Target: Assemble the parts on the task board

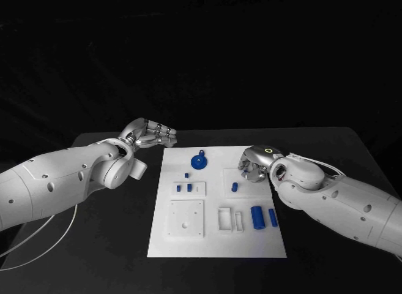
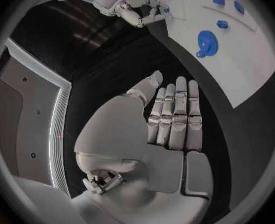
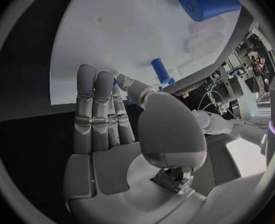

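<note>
The white task board (image 1: 216, 245) lies flat mid-worktop. A blue gear (image 1: 200, 162) rests near its far edge, small blue pegs (image 1: 189, 187) stand around its middle, and two blue cylinders (image 1: 257, 217) lie side by side toward its right.

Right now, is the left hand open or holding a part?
Open: the left hand has flat, straight fingers with nothing in them, over black table beside the task board.
</note>
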